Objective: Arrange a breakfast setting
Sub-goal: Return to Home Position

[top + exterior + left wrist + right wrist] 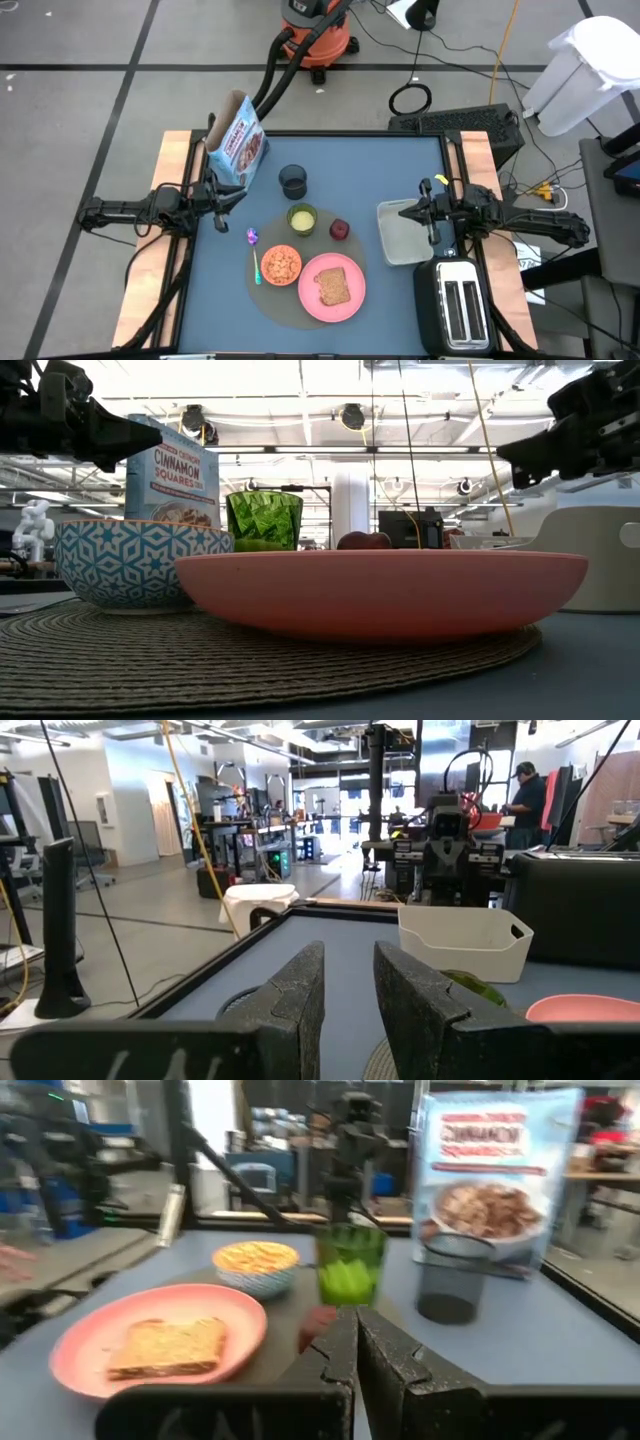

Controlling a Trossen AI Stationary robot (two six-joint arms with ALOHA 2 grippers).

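**Breakfast laid out, both arms up at the sides**

So the round grey mat (322,243) sits in the near middle of the blue counter (400,170), and most of the breakfast things are on it. The pink plate (312,300) takes the near-right part of the mat, with the toast slice (333,287) lying flat in the middle of it. Just left of the plate is the small bowl (130,565), blue-patterned outside and full of cereal. The purple spoon (254,252) lies left of the bowl along the mat's left edge, purple end pointing far.

On the far part of the mat is the green cup (302,218), with the dark red fruit (339,230) near it on the right. The dark blue mug (293,181) is off the mat, just beyond the cup. The cereal box (238,150) stands at the far-left corner.

The left gripper (350,955) hangs above the counter's left edge, just near of the cereal box. Its jaws are a little apart with nothing between them. The right gripper (355,1315) is up over the far end of the off-white tub (400,245) on the right side, jaws pressed together and empty. The black toaster (457,305) sits in the near-right corner.
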